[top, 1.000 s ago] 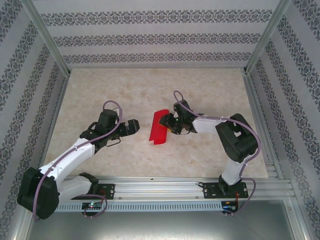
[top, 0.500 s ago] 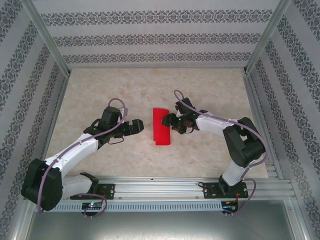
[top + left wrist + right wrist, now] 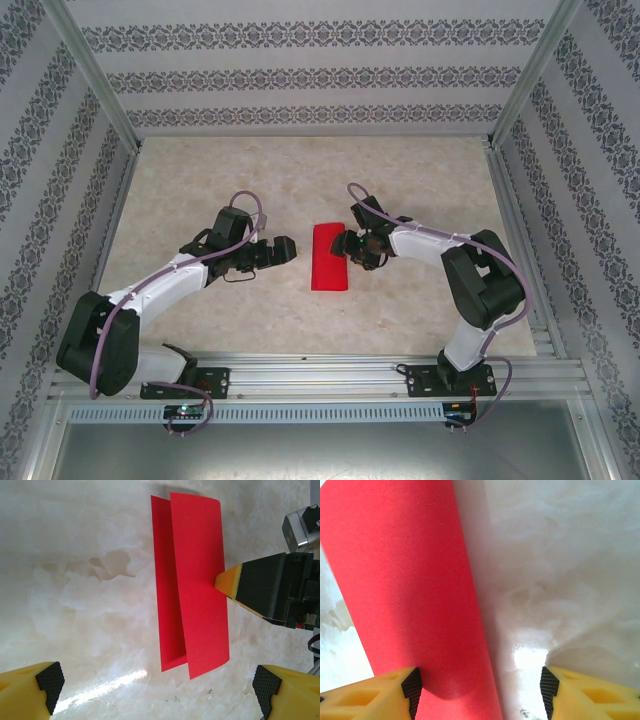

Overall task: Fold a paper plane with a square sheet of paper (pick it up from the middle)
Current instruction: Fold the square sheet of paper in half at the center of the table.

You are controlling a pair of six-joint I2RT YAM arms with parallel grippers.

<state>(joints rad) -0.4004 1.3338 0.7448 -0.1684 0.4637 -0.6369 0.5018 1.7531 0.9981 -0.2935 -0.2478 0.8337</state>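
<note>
Well, found the square sheet of paper point(image 3: 330, 257) doubled over into a long strip, lying flat mid-way across the table point(image 3: 250, 170) between the 2 arms. Noticed, in the left wrist view, 2 layers not quite squared, with a narrow band of the lower layer peeking out along the side away from the right arm. Caught the right gripper point(image 3: 344, 245) low at the strip's other long edge, seemingly the folded one, with 1 yellow fingertip point(image 3: 227, 581) touching that edge about halfway along. Read its jaws as released: from its own wrist, found 1 pad over the red and the other over bare table, well apart, with nothing pinched. Spotted the left gripper point(image 3: 290, 250) just off the strip's left side, near but not touching, spread wide and holding nothing.

Judged the step as the 1st fold, the centre crease, laid over but barely set. Saw no nose folds and no dart shape, so placed the job early on. Called next, probably, for pressing: running a finger of the right gripper along the folded edge to sharpen it, while pinning the loose layers with the left gripper to stop the strip skidding on the slick top. Risked a crooked centre line otherwise, given those offset layers.
</note>
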